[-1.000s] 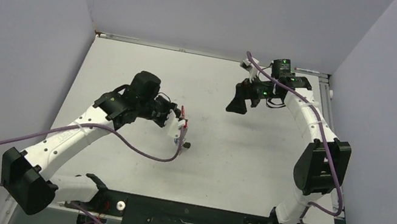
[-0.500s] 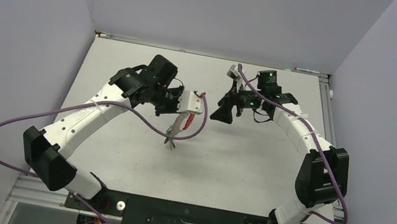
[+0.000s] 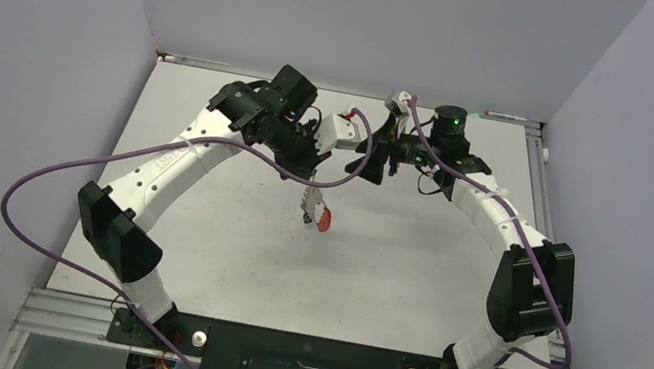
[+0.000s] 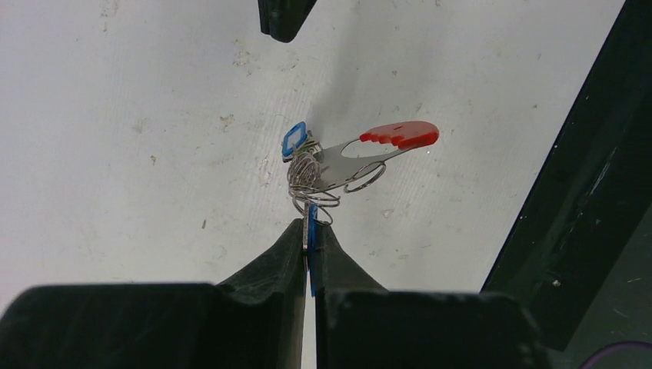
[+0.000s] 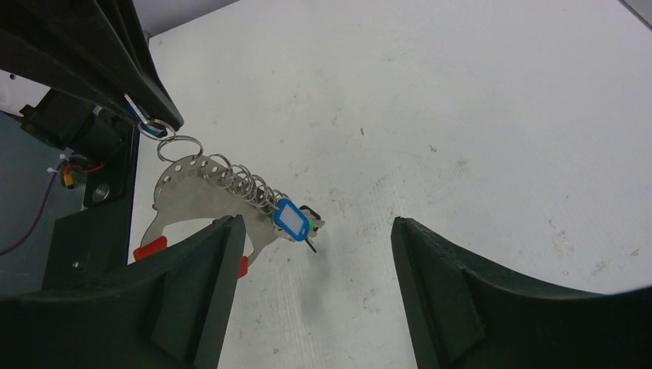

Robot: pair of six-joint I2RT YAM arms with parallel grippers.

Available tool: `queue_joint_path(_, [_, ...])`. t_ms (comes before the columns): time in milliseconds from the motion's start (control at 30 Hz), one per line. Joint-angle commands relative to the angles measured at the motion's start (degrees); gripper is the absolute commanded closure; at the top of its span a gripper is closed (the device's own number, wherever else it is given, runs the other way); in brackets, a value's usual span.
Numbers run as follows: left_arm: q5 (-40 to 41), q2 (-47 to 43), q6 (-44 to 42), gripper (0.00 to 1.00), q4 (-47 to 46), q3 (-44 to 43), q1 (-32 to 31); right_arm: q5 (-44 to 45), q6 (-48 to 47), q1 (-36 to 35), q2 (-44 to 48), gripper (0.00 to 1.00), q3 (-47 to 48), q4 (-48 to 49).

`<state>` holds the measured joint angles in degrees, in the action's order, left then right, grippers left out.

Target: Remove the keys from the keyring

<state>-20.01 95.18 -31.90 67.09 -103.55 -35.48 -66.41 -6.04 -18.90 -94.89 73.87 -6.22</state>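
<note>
My left gripper point(image 3: 313, 180) is shut on a blue-tagged key point(image 4: 309, 231) and holds the whole bunch in the air above the table. The keyring point(image 4: 350, 157), a silvery plate with a red end point(image 4: 400, 134), hangs below the fingers with several small wire rings and another blue tag point(image 4: 294, 140). In the top view it dangles at mid-table point(image 3: 319, 216). My right gripper point(image 3: 371, 160) is open and empty, close to the right of the left gripper. In the right wrist view, the right gripper point(image 5: 315, 224) has the keyring point(image 5: 184, 192) and the keys point(image 5: 292, 221) just beyond its left finger.
The white table point(image 3: 411, 260) has light scuff marks. Purple cables point(image 3: 48, 186) loop off both arms. A black frame point(image 4: 569, 192) runs along the right of the left wrist view. The table's back edge point(image 3: 222, 67) meets the grey walls.
My left gripper has turned the keyring in the air and moved it only a little. My right gripper has moved left, close to it.
</note>
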Motion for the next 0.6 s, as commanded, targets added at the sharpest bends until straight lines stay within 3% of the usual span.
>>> queue_joint_path(0, [-1.62, 0.71, 9.18, 1.00, 0.31, -4.64, 0.42, -3.28, 7.47, 1.14, 2.89, 0.30, -2.25, 13.77])
queue_joint_path(300, [-1.64, 6.20, 20.65, 1.00, 5.71, -11.49, 1.90, -6.49, 8.27, 2.11, 3.57, 0.37, -3.23, 14.36])
queue_joint_path(567, [-3.55, 6.40, 23.03, 1.00, 6.83, -8.52, 2.70, -5.78, 2.50, 0.50, 3.13, 0.42, -2.33, 6.77])
